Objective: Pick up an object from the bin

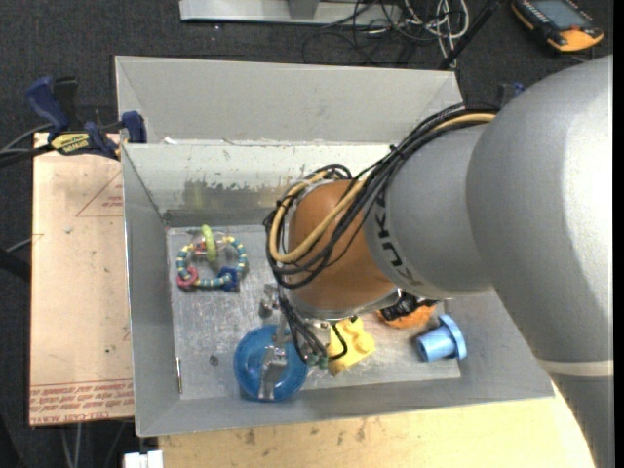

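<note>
Under grey arm point(526, 193) at right of frame, noted gripper point(283, 349) low over blue dish point(255, 370) at lower centre of bin point(151, 359), yellow block point(353, 344) just beside to right; probably poised there for a clear grasp of dish rim; cannot tell whether gripper open or closed.

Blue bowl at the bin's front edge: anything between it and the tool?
Nothing visible. The tool sits directly over the blue bowl, at its right side. A yellow block lies close on the bowl's right, beside the tool rather than under it.
</note>
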